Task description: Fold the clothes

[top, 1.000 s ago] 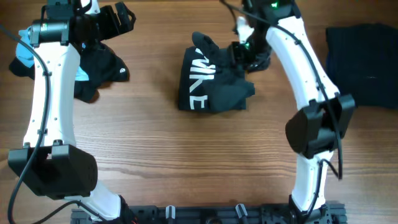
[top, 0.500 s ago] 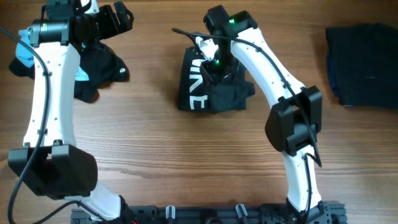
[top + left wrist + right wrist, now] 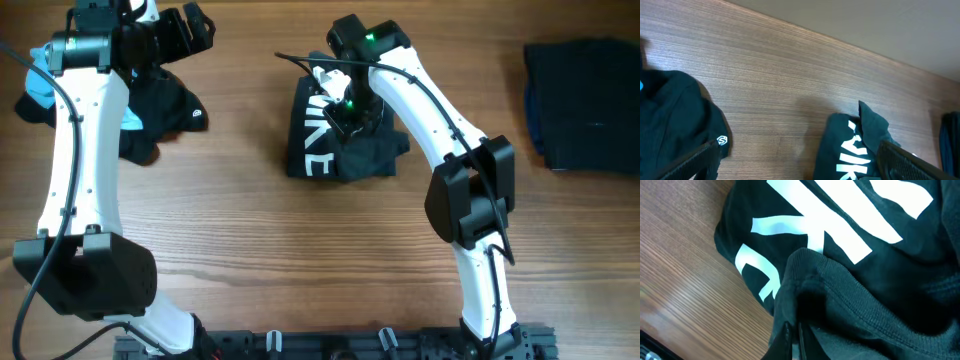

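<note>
A black garment with white lettering (image 3: pixel 325 145) lies crumpled at the table's middle back. My right gripper (image 3: pixel 346 112) is down on its top, and in the right wrist view the gripper (image 3: pixel 794 336) is shut, pinching a ribbed fold of that garment (image 3: pixel 850 225). My left gripper (image 3: pixel 188 30) hovers open at the back left. Its dark fingers (image 3: pixel 682 162) stand wide apart over bare wood, with the lettered garment (image 3: pixel 847 152) by the right finger. A second black garment with a small white logo (image 3: pixel 160 105) lies under the left arm.
A folded dark stack (image 3: pixel 585 100) rests at the far right. A light blue piece (image 3: pixel 40 85) shows beside the left pile. The arm bases and a black rail (image 3: pixel 330 345) line the front edge.
My right arm swung left from the garment's right edge to over the white lettering, and its jaws closed on a fold of fabric. The left arm stayed still.
</note>
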Controlling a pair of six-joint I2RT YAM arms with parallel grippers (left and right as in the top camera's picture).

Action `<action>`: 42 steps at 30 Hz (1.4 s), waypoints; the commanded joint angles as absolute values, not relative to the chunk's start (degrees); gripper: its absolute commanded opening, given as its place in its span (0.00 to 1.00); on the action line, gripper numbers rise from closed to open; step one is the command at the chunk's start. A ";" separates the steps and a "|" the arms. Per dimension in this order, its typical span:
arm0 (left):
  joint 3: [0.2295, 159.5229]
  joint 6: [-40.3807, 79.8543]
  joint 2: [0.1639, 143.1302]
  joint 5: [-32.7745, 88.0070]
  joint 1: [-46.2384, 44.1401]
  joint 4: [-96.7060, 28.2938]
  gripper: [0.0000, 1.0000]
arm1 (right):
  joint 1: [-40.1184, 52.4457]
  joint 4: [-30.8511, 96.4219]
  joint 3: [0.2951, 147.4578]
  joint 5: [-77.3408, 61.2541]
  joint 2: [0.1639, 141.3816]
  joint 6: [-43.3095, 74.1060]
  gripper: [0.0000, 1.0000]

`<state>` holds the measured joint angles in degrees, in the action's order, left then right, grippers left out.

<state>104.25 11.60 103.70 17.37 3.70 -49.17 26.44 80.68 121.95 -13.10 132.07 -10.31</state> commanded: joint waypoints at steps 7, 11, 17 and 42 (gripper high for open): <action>104.47 10.68 103.88 16.80 3.77 -49.12 1.00 | 17.23 84.79 121.49 -10.68 132.38 17.41 0.04; 104.47 10.66 103.88 16.80 3.77 -49.10 1.00 | 9.91 85.82 121.47 -10.28 132.40 20.99 0.04; 104.47 10.63 103.88 16.25 3.77 -48.82 1.00 | 6.79 89.30 121.43 -10.35 132.44 20.47 0.05; 104.47 10.70 103.88 17.10 3.60 -54.70 1.00 | 15.86 55.75 121.38 -10.50 134.26 4.56 0.58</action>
<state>104.25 11.60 103.72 15.92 3.70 -54.02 15.51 55.44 121.43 -14.68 132.11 4.19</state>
